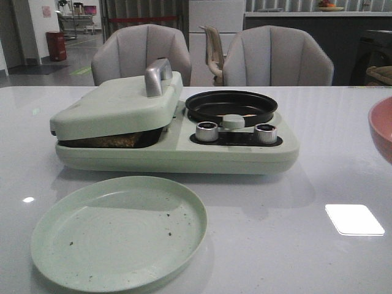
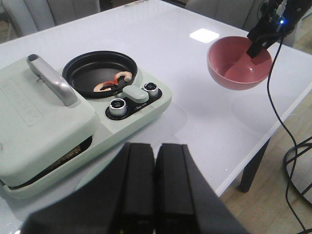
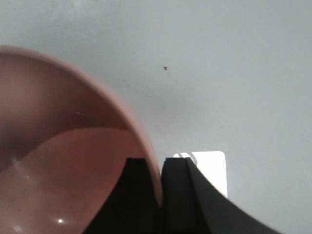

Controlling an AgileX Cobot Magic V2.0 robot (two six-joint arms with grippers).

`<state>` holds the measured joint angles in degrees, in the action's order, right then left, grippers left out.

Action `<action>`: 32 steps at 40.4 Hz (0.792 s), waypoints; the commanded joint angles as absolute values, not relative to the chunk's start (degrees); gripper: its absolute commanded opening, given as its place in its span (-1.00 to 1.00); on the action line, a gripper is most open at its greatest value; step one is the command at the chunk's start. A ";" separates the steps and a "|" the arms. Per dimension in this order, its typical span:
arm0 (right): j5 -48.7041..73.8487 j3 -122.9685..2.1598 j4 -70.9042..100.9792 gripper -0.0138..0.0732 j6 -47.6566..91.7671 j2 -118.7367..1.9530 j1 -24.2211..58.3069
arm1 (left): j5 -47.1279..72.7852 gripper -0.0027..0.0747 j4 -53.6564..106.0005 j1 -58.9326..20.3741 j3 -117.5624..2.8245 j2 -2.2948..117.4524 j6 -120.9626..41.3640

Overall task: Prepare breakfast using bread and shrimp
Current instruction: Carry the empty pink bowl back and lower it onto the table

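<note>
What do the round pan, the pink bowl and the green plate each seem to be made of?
Round pan: probably non-stick coated metal, matte black.
Pink bowl: likely plastic, smooth with soft highlights.
Green plate: likely plastic or melamine, dull satin sheen.

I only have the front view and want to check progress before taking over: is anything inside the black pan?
Observer: Yes. The left wrist view shows the shrimp, curled and orange, lying in the pan.
Operator: What is holding the pink bowl at my right edge?
Observer: The right gripper is clamped on the rim of the pink bowl, one finger inside and one outside.
Operator: And the left gripper?
Observer: The left gripper is shut with nothing between its fingers.
</note>
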<state>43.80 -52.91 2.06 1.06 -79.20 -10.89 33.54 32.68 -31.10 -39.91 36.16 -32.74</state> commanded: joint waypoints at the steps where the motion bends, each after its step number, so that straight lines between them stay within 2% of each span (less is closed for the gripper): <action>1: 38.93 -53.17 6.33 -0.59 4.97 -78.55 -11.66 | 29.50 -0.67 34.16 -31.42 -41.62 36.04 -32.76; 16: 33.61 -53.04 6.48 -0.59 4.97 -87.86 -11.66 | 29.50 -0.67 34.16 -31.42 -41.62 36.04 -32.76; 21: 32.66 -53.10 6.48 -0.53 4.97 -89.82 -11.66 | 29.50 -0.67 34.16 -31.42 -41.62 36.04 -32.76; 25: 32.19 -53.10 6.48 -0.30 4.97 -90.45 -11.66 | 29.50 -0.67 34.16 -31.42 -41.62 36.04 -32.76; 29: 31.79 -53.15 6.48 0.07 4.97 -90.45 -11.66 | 29.50 -0.67 34.16 -31.42 -41.62 36.04 -32.76; 32: 31.48 -53.14 6.48 0.27 4.97 -90.45 -11.66 | 29.50 -0.67 34.16 -31.42 -41.62 36.04 -32.76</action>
<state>33.73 -51.72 6.09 4.22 -92.35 -11.14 33.54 32.68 -31.10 -39.91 36.16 -32.74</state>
